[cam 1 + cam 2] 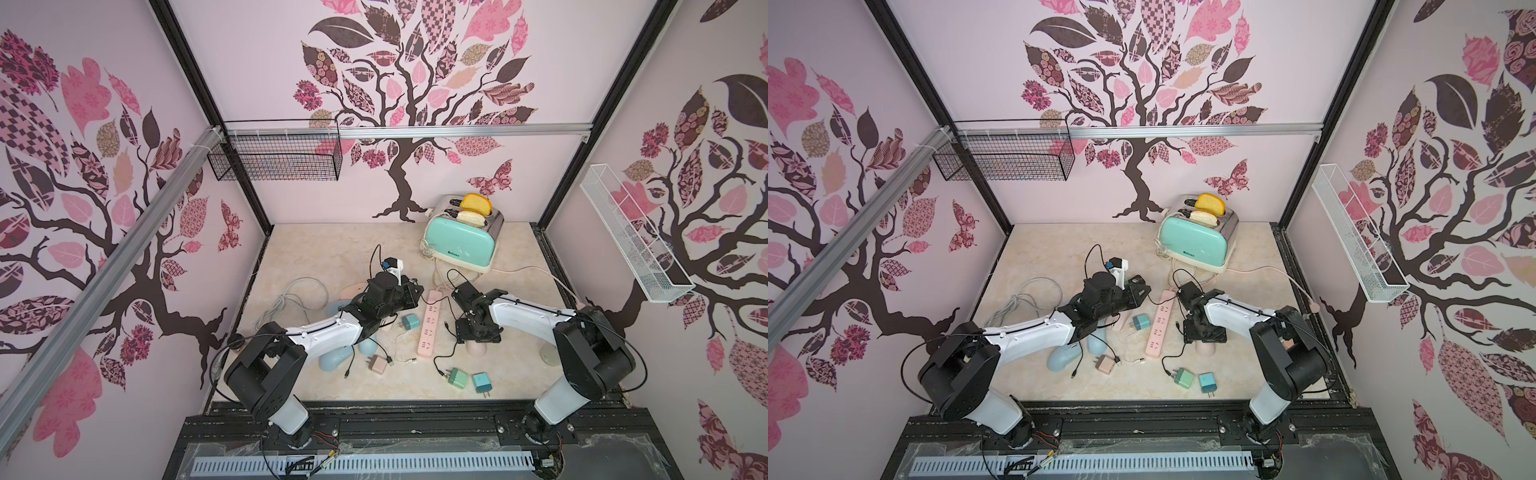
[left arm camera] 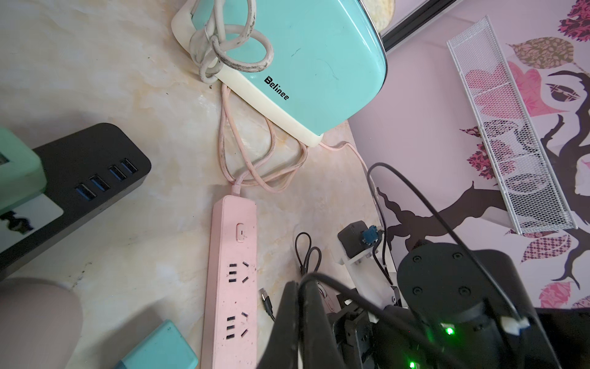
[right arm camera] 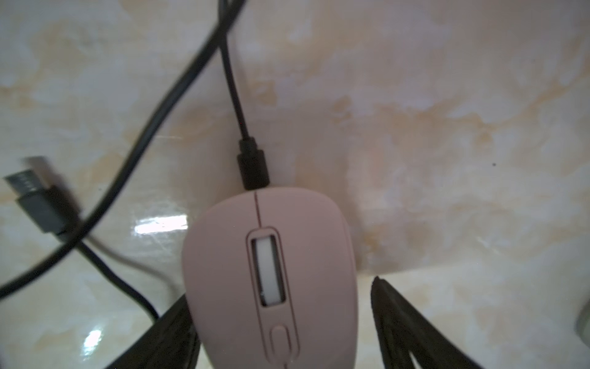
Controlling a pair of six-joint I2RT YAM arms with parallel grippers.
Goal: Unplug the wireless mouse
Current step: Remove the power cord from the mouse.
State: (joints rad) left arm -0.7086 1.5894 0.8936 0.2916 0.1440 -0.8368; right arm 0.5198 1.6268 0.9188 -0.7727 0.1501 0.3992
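My right gripper (image 3: 281,287) sits low over the pink wireless mouse (image 3: 271,271), which lies on the marbled table (image 3: 447,127) between my two fingers. The jaws stand fairly wide, astride the mouse's body. The finger (image 3: 178,322) on one side looks pressed against the shell, though the blur there leaves me unsure. The finger (image 3: 392,306) on the other side stands clear of it with a strip of table showing between. I do not have a grip on the mouse.

The mouse's nose points away from my wrist, and the black plug (image 3: 252,166) is seated in its front edge. The plug's cable (image 3: 233,86) runs straight ahead and out of view. A loose USB connector (image 3: 32,191) lies off to one side, apart from the mouse.

In both top views the mouse shows only as a pale rounded end (image 1: 478,348) under my right wrist, just beside the pink power strip (image 1: 430,328).

My left gripper (image 2: 301,294) is fully closed, hanging near the switch end of the same strip, well apart from the mouse.
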